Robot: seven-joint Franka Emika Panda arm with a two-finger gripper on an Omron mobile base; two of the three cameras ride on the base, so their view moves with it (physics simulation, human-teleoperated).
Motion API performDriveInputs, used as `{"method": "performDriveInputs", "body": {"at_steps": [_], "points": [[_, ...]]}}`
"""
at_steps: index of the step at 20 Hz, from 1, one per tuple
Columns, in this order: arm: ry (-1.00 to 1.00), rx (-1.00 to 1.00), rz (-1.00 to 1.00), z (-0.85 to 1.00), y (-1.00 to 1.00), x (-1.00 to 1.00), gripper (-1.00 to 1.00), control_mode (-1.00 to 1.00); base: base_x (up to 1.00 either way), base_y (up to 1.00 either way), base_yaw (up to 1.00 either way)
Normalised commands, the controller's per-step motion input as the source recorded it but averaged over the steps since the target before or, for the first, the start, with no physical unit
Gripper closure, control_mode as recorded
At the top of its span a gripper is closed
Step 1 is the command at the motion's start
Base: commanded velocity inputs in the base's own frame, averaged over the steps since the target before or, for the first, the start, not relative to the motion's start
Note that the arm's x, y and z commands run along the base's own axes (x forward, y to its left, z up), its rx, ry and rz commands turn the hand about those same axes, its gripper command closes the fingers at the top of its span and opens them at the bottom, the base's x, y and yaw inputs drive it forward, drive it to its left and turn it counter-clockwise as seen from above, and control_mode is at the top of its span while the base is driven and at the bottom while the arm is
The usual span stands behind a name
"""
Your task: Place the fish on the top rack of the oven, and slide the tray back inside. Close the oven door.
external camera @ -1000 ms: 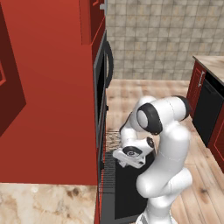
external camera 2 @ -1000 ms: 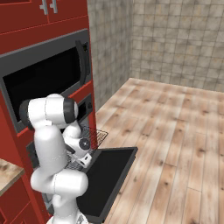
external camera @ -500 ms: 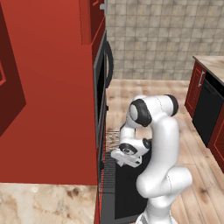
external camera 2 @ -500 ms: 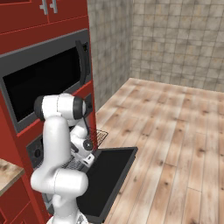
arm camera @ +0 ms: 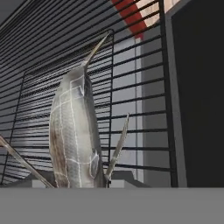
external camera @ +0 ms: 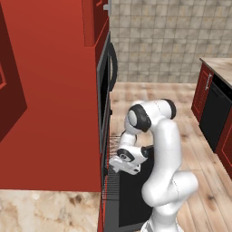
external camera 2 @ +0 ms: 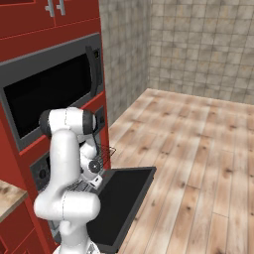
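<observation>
The silvery-grey fish hangs lengthwise just above the top rack, its tail pointing away from the hand. My gripper is shut on the fish's near end, low beside the oven, over the pulled-out rack. The rack's thin wires reach out from the red cabinetry. The oven door lies dropped open and flat under the arm; its black face also shows beside the rack and from the other side.
A black glass front with a bowed handle sits above the oven. A black dishwasher panel stands under a counter at the far right. Wooden floor stretches beyond the open door. A stone counter corner lies at the near left.
The arm has swung its shoulder and elbow toward the oven, and the hand with the fish has shifted a little closer to the cabinet over the rack. The grip is unchanged.
</observation>
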Motion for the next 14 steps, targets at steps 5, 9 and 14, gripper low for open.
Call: {"method": "performDriveInputs", "body": {"at_steps": [5,9,14], "points": [[0.00,0.00,-0.02,-0.01,-0.22,-0.02,-1.00,-1.00,0.00,0.00,0.00],[-0.01,0.00,-0.02,0.26,-0.44,-0.25,-1.00,-1.00,0.00,0.00,0.00],[-0.05,0.00,0.00,0.74,-0.03,-0.26,-1.00,-1.00,0.00,0.00,0.00]]}}
